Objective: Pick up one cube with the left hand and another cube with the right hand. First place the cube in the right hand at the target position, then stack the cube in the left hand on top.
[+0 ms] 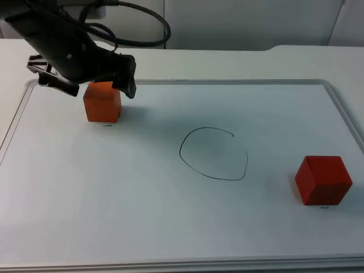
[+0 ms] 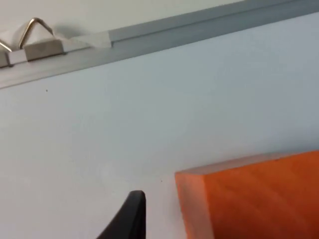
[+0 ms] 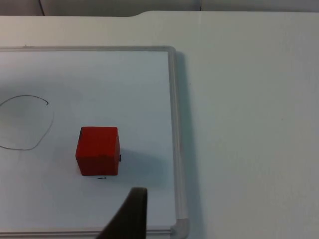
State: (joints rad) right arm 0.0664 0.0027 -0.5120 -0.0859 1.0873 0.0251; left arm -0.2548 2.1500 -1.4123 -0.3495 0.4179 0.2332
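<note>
The orange cube [image 1: 102,102] was a plain matte block with no long axis, sitting flat on the whiteboard [image 1: 170,227] at about ten o'clock from the drawn circle [image 1: 214,153], its faces roughly square to the board's edges. The left gripper [image 1: 91,86] hung over its far top edge, fingers spread wide to either side. The red cube [image 1: 323,180], square to the board's edges, sat at about four o'clock from the circle. The right arm waited, its gripper [image 3: 130,214] open.
</note>
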